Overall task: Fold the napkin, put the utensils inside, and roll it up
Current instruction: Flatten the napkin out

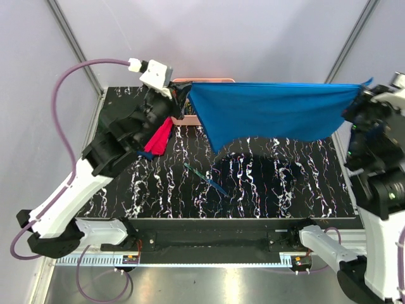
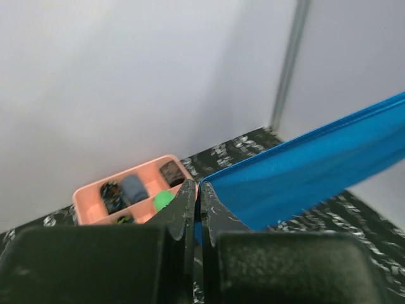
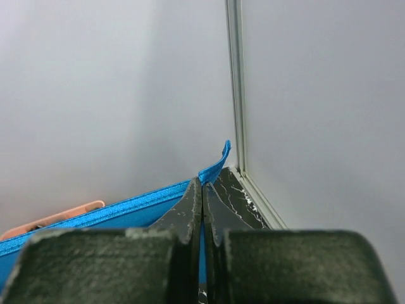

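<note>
The napkin (image 1: 272,114) hangs in the air above the far half of the table (image 1: 285,190), pulled taut along its top edge between the two arms, like a short curtain. The left gripper (image 1: 183,95) has its fingers pressed together on the napkin's left top corner, and the right gripper (image 1: 362,95) pinches the right top corner the same way, with a small tip of cloth sticking up past its fingers in the right wrist view. The cloth is thin, bright blue and smooth where stretched, with a stitched hem; its lower edge sags unevenly and cuts up on a slant towards the left corner. The utensils (image 1: 205,178) lie on the table nearer the arms than the hanging napkin, apart from it: slim dark teal sticks set on a diagonal near the middle. Around them the glossy black tabletop shows its white marble veining out to the near edge. A red cloth (image 1: 161,136) lies on the table beside the left arm. A pink tray (image 2: 88,196) sits at the far edge just behind the left gripper, its compartments holding small dark, grey and green pieces. Pale wall panels and metal corner posts (image 3: 235,82) stand close round the table, the right post near the right gripper
</note>
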